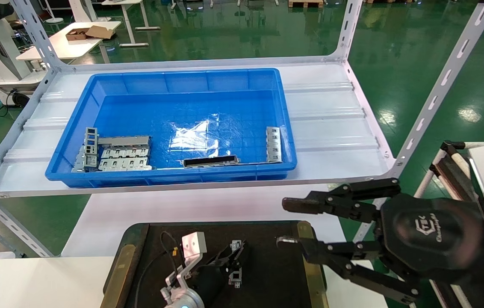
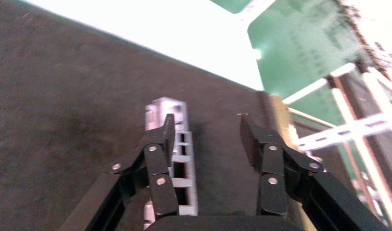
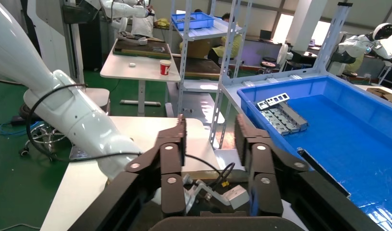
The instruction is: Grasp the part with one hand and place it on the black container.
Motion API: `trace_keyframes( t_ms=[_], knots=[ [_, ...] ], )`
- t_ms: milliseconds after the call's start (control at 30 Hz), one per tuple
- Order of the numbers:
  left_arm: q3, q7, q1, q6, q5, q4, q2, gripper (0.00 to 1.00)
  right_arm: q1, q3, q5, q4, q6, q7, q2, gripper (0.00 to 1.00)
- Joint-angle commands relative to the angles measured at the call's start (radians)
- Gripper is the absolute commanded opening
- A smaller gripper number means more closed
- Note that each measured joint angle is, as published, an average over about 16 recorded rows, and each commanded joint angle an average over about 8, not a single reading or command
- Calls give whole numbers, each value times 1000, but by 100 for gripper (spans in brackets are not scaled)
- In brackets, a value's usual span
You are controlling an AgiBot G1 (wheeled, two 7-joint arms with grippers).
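Note:
The part (image 2: 183, 166), a narrow silvery bar with a row of rectangular windows, lies flat on the black container (image 2: 64, 96). My left gripper (image 2: 207, 127) is low over it, jaws partly open. The part lies along one finger, off to that side of the gap, and nothing is between the pads. In the head view the left gripper (image 1: 233, 261) is over the tray's middle (image 1: 267, 265), with bits of the part (image 1: 236, 245) showing around it. My right gripper (image 1: 284, 223) is open and empty, hovering by the tray's right edge.
The deep blue bin (image 1: 173, 81) sits on the white shelf behind the tray. It holds grey slotted plates (image 1: 122, 156), a dark channel bar (image 1: 211, 161) and another silvery bar (image 1: 273, 144). Shelf uprights (image 1: 434, 98) stand on the right.

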State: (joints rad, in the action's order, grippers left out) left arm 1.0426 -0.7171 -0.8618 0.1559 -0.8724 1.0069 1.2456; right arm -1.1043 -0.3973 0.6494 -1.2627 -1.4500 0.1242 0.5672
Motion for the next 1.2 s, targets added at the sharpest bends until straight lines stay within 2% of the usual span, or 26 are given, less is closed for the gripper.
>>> trace_keyframes(
  t_ms=[33,300,533,933,1200],
  knots=[
    [-9,-3,6,-20,-20,37,-23,100,0,0,0,0,0,0,0,100],
    [-79,47,31,-208,-92,197,-186,100,0,0,0,0,0,0,0,100],
    [-169,145,41,-407,-102,260,-294,100,0,0,0,0,0,0,0,100],
    [-362,423,59,-779,17,231,-421,100,0,0,0,0,0,0,0,100],
    [-458,578,66,-961,103,184,-477,100,0,0,0,0,0,0,0,100]
  ],
)
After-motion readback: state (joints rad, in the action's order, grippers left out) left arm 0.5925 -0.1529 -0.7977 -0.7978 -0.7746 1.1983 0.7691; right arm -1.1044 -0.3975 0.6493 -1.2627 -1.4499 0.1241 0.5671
